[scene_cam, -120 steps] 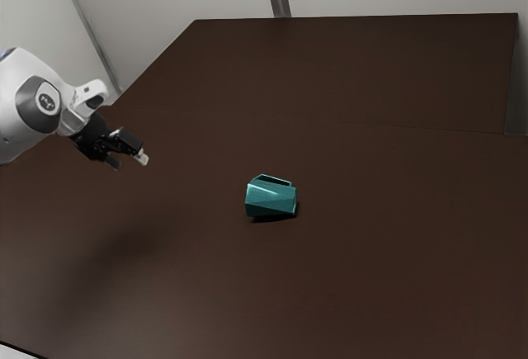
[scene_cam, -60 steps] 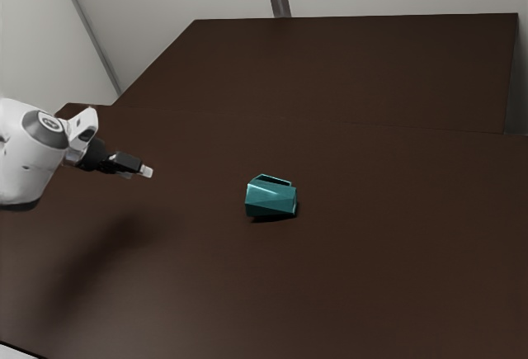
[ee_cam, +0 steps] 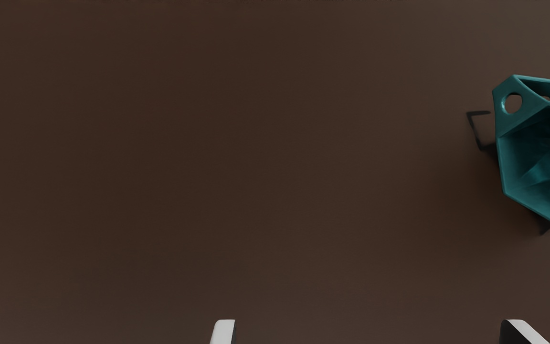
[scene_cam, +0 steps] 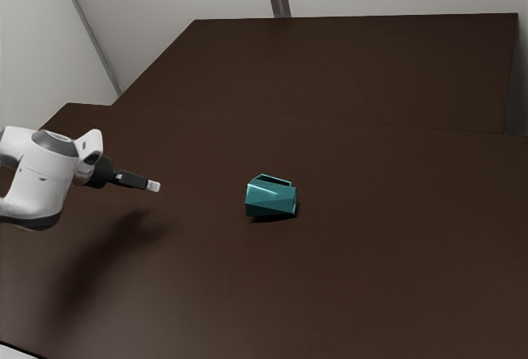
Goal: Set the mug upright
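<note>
Exterior view: gripper (scene_cam: 154, 186) has moved lower and toward the exterior view's right; it stands apart from the mug (scene_cam: 271, 200), which lies on its side on the table (scene_cam: 330, 293), unmoved. Wrist view: gripper (ee_cam: 369, 326) released, fingers (ee_cam: 223, 333) wide apart; mug's mouth faces the camera.

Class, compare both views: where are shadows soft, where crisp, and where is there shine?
Exterior view: a broad, soft-edged shadow from the arm on the table; a tight dark shadow under the mug and a pale glint on its side. Wrist view: a thin, crisp angular shadow beside the mug's rim, softer shading nearby.
</note>
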Motion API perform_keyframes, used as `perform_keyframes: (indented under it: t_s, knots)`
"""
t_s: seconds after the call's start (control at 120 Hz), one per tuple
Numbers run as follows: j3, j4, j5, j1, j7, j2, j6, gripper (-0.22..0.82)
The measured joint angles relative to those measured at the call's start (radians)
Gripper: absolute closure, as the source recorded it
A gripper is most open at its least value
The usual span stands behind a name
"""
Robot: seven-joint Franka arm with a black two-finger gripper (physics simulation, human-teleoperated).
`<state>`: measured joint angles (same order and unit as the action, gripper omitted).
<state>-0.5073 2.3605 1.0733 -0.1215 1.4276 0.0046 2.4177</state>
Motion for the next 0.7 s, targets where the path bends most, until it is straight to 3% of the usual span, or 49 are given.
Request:
perform_keyframes:
  t_s: [0.408, 0.567, 0.7]
  knots:
    - [0.015, 0.189, 0.082, -0.101, 0.169, -0.141, 0.050, 0.00]
    - [0.016, 0.194, 0.087, -0.117, 0.210, -0.137, 0.069, 0.00]
    - [0.017, 0.116, 0.110, -0.152, 0.237, -0.058, 0.077, 0.00]
